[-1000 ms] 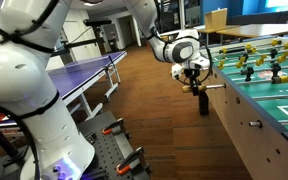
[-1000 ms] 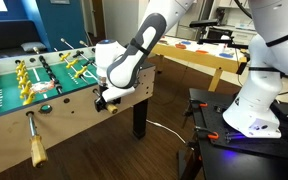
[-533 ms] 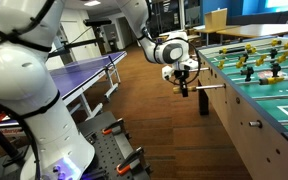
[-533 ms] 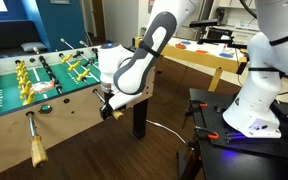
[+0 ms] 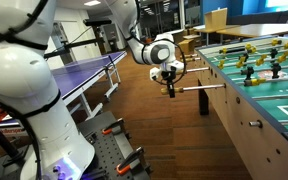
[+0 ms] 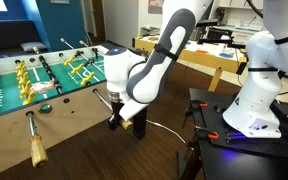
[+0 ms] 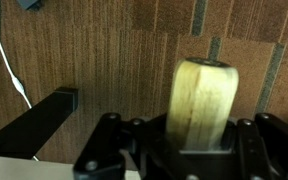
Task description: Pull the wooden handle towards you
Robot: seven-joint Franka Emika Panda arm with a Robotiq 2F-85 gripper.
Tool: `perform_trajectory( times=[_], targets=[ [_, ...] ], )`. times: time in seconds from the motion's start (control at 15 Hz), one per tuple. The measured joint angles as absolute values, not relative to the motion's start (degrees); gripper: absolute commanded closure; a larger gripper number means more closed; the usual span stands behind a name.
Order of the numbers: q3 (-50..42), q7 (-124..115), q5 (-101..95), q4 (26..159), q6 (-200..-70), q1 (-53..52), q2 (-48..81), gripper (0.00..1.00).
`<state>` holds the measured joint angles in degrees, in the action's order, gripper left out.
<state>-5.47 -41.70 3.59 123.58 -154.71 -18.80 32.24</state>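
The gripper (image 5: 170,80) grips the handle (image 7: 204,95), with its jaws pressed against both sides in the wrist view. The handle hangs clear of the table (image 5: 269,115) side, with bare rod (image 5: 202,87) spanning the gap above the floor (image 5: 154,125).

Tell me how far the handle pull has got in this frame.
Done: the claw is closed on the wooden handle, and the rod stands drawn well out from the side of the foosball table. In hand: the pull itself, with the handle gripped between the fingers. Left: any remaining travel, which the views cannot settle, then letting go.
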Motion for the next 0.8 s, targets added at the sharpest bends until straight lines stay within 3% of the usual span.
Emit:
perform_trajectory(
  times=[0.13, 0.2, 0.33, 0.8],
  targets=[
    [-5.52, -43.21, 2.66, 124.97, -154.81, -20.05, 31.45, 0.99],
    [-5.53, -43.81, 2.36, 125.55, -154.95, -20.5, 31.11, 0.71],
    [-5.59, -44.89, 1.7, 126.36, -155.12, -21.06, 30.57, 0.63],
    [-6.55, -49.16, -4.61, 130.76, -155.03, -22.47, 21.11, 0.1]
  ],
)
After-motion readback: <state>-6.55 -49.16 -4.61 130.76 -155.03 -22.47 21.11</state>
